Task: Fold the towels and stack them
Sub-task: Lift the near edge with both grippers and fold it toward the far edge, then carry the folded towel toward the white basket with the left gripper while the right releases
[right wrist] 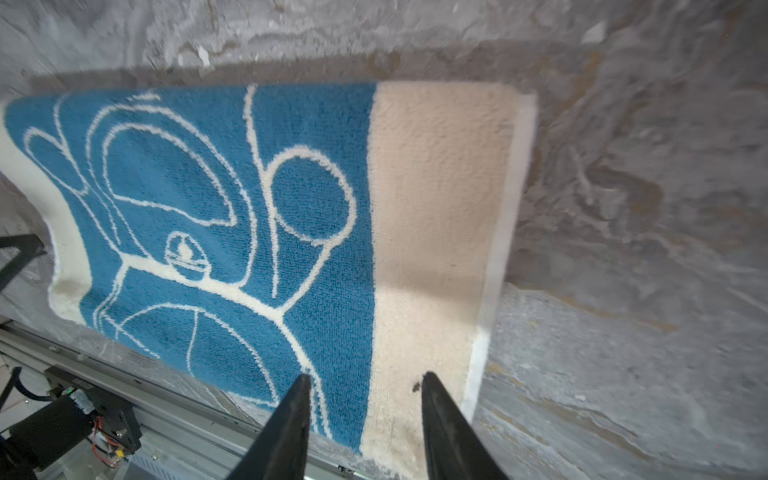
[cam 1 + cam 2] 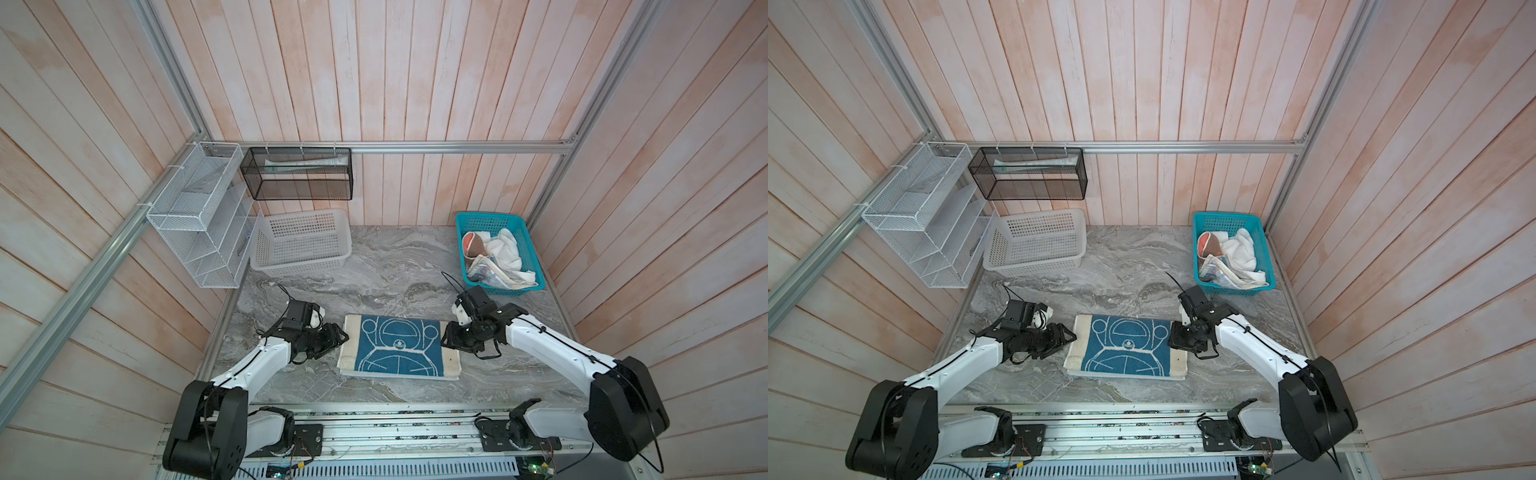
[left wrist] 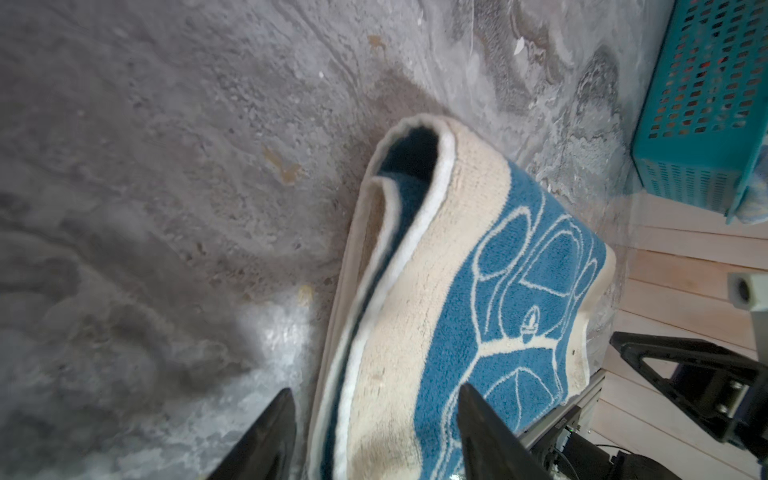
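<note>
Blue towel (image 2: 399, 347) lies folded, flat on the surface (image 2: 374, 270). Left gripper (image 3: 374, 388) and right gripper (image 1: 366, 375) stand at its ends, jaws parted, holding nothing. This fold is judged done. Next move calls for gripping the blue towel with both grippers.

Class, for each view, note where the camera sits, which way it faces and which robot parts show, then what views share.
Top view: high above the robot's base, looking down on the marble table; both arms, left gripper, right gripper.
Top view: alongside, facing likewise; both arms flanking the blue towel.
Left wrist: on the left arm, facing past its spread fingers at the towel's folded edge.
Right wrist: on the right arm, facing past its spread fingers at the towel's cream border.
Shared: all four show the towel.
</note>
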